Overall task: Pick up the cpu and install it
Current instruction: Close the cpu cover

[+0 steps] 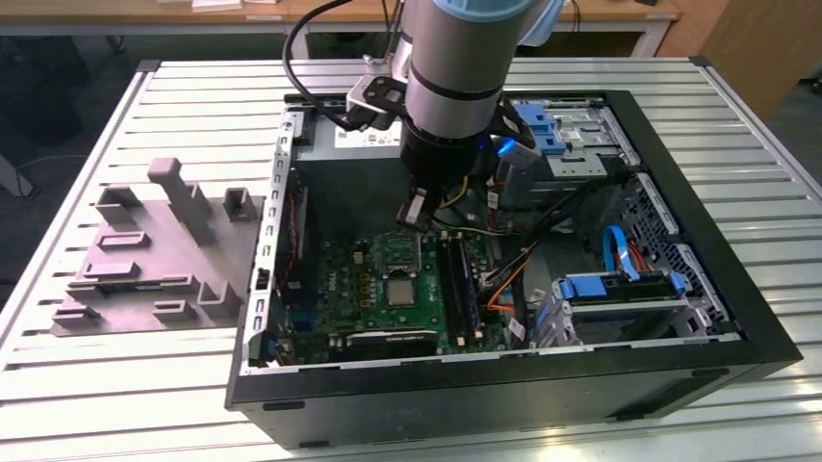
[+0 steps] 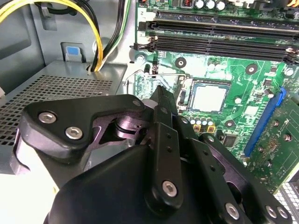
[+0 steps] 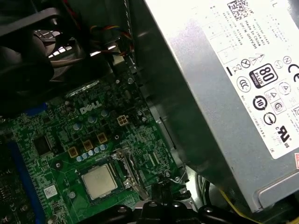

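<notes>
**A:** Where do we find the gripper [image 1: 414, 212], and in what state?

**B:** We find it lowered into the open computer case [image 1: 514, 404], hanging above the motherboard [image 1: 372, 289]. It is closed. We see nothing held at its tip in both wrist views [image 2: 160, 91] [image 3: 159, 186].

**A:** What do we read across the exterior view, left to right?

**B:** First, the grey fixture block [image 1: 148, 255] rests on the slatted table [image 1: 77, 385], just beside the case. We judge it a parts stand, kept within the arm's reach. Next comes the case, lying on its side so that the board faces upward for access from above. At the exterior view's right sits the drive cage [image 1: 617, 289] with its blue fittings.

**A:** Where do we locate the cpu [image 1: 402, 292]?

**B:** We locate it lying flat in its socket on the motherboard, metal top upward [image 2: 209, 98] [image 3: 99, 181]. The gripper is apart from it, not touching.

**A:** What is the gripper nearest to?

**B:** The wire socket lever [image 2: 161, 73], whose hooked end [image 3: 176, 177] lies just beside the tip, between the socket and the power supply [image 3: 224, 93]. We judge the chip placed and the socket not yet confirmed as locked.
</notes>
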`<state>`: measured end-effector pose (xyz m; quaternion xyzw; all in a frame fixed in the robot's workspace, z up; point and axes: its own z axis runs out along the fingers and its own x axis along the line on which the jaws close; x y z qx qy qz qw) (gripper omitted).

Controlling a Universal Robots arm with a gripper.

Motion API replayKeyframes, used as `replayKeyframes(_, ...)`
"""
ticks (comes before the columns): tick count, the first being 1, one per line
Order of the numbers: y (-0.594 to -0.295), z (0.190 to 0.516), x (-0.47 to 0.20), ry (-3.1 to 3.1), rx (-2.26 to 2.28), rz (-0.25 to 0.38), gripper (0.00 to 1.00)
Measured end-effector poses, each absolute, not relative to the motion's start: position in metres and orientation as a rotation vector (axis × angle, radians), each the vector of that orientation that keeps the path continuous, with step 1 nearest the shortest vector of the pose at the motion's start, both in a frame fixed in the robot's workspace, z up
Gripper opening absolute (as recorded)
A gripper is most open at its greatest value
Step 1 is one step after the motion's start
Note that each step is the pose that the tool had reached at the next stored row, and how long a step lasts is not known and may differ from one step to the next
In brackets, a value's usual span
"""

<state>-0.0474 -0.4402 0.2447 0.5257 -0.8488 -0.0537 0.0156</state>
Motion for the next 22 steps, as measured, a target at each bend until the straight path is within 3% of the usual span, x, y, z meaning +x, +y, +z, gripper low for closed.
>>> replayKeyframes(11,-0.443,0.245,-0.047,-2.640,1.636,-0.167,0.11)
replayKeyframes(22,-0.463,0.244,-0.048,-2.638,1.638,-0.165,0.11)
